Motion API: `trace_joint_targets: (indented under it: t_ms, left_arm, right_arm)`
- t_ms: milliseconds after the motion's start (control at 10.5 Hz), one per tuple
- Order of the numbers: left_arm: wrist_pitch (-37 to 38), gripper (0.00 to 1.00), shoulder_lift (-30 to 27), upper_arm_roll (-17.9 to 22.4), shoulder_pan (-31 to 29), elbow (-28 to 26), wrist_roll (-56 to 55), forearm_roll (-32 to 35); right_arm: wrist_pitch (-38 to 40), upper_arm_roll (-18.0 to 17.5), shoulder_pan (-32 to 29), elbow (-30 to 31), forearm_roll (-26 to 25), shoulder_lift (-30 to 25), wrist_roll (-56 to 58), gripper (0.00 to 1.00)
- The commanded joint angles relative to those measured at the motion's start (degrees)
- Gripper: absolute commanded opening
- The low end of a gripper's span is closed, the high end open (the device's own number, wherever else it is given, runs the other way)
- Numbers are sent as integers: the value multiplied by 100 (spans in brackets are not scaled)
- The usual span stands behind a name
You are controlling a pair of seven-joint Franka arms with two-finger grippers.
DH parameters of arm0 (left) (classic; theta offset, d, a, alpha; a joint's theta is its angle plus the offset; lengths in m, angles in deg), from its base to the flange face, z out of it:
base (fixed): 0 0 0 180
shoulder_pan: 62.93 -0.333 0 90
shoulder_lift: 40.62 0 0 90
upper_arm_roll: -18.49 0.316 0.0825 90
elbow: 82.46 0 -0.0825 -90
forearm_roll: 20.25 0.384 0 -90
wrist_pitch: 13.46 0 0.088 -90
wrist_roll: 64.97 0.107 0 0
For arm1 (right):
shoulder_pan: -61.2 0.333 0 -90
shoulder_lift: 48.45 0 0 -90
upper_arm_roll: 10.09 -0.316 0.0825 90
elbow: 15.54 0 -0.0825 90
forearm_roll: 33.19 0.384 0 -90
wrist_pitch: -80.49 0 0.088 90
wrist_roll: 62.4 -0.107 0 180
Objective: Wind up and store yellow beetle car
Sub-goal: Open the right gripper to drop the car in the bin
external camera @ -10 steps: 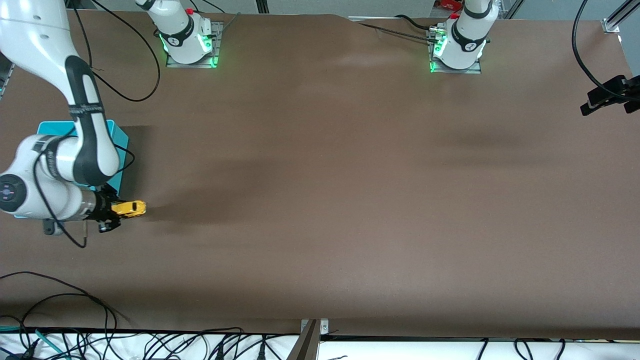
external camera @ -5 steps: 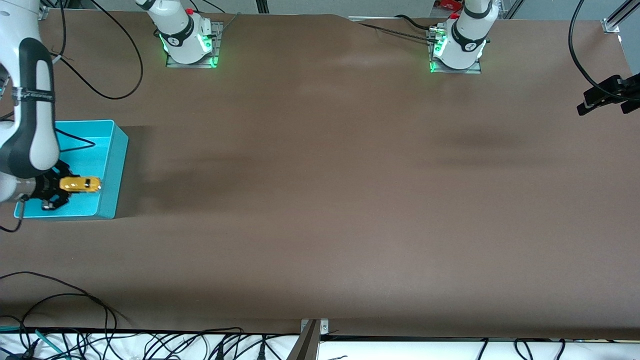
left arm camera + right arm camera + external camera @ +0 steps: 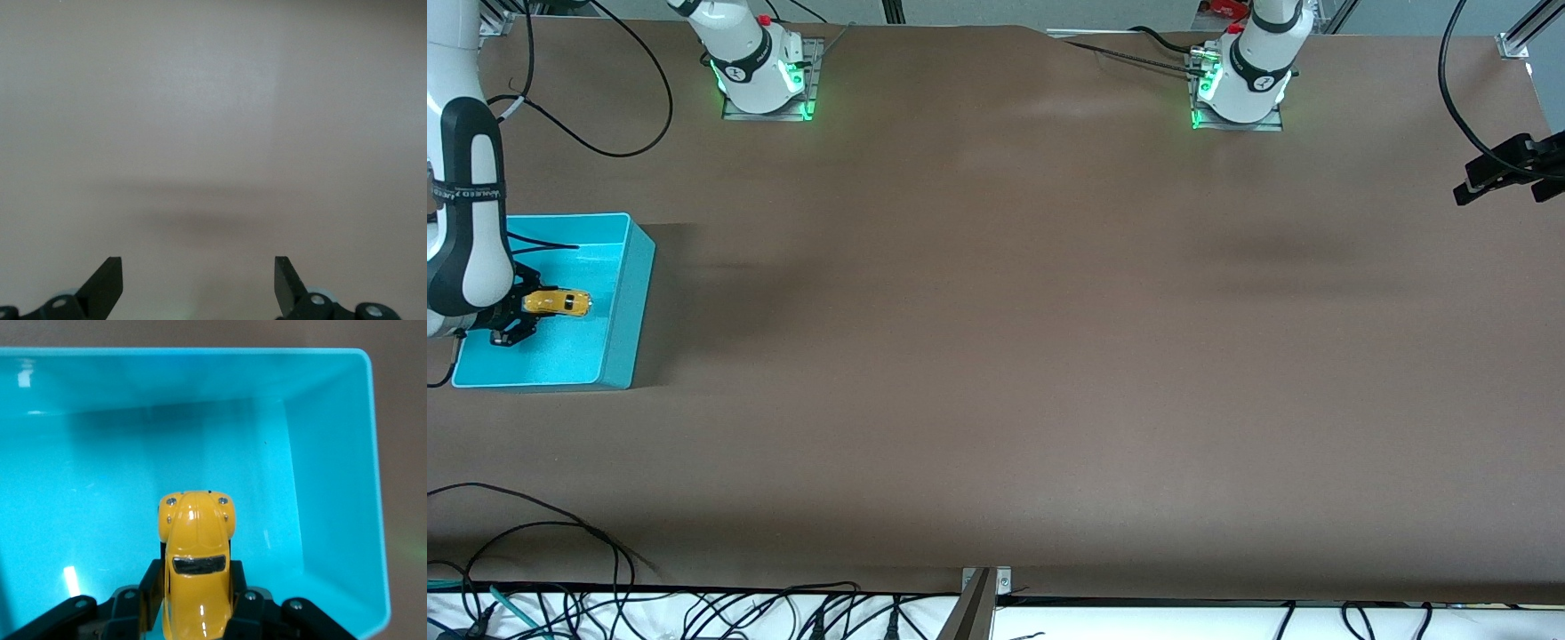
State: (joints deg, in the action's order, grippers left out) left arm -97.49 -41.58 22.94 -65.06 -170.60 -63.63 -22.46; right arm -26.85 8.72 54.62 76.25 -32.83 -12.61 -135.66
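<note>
1. The right pincer (image 3: 516,316) is clenched on the yellow beetle car (image 3: 558,303), its fingers (image 3: 152,587) pressing the car's two sides.
2. In the right wrist view the car (image 3: 195,560) sticks out from the fingers nose first, level, with its rounded hood and dark window showing.
3. Pincer and car hang over the inside of the teal bin (image 3: 624,293); the car looks clear of the bin floor, though the gap is hard to judge.
4. The bin (image 3: 333,487) sits on the brown bench (image 3: 996,356) at the right arm's end.
5. The left pincer (image 3: 199,283) is released, its fingers (image 3: 107,283) spread wide with nothing between them, over bare bench at the left arm's end; that arm waits.
6. Loose cables (image 3: 534,533) lie along the bench edge nearest the front camera.
</note>
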Motion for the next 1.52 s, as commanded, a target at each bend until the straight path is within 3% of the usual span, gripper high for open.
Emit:
trace_joint_targets:
  t_ms: [0, 95, 190, 286, 667, 857, 1143, 1429]
  left_arm:
    - [80, 100, -10, -14, 20, 51, -11, 124]
    - [80, 100, -10, -6, 11, 51, -2, 132]
    - [80, 100, -10, -6, 2, 43, -2, 237]
    - [80, 100, -10, -6, 2, 42, 7, 247]
    - [80, 100, -1, -6, 2, 42, -2, 255]
    - [80, 100, -1, 12, -15, 42, 7, 255]
    - [80, 100, -1, -14, 19, 51, 7, 255]
    - [80, 100, -10, -23, 20, 51, 7, 255]
  right_arm:
    - [-733, -26, -229, 609, 70, -7, 190, 13]
    - [-1058, -26, -229, 873, 35, 28, 190, 23]
    - [-1279, -26, -229, 1032, 52, 45, 164, 74]
    - [-1272, -17, -221, 1008, 61, -15, 103, 100]
    - [-590, -26, -159, 841, -18, -664, 442, 100]
    - [376, -87, -142, 386, -18, -1008, 1109, 100]
    - [1458, -166, 191, -694, -1, -1053, 1901, 100]
    - [1558, -464, 464, -760, 43, -1797, 3690, 100]
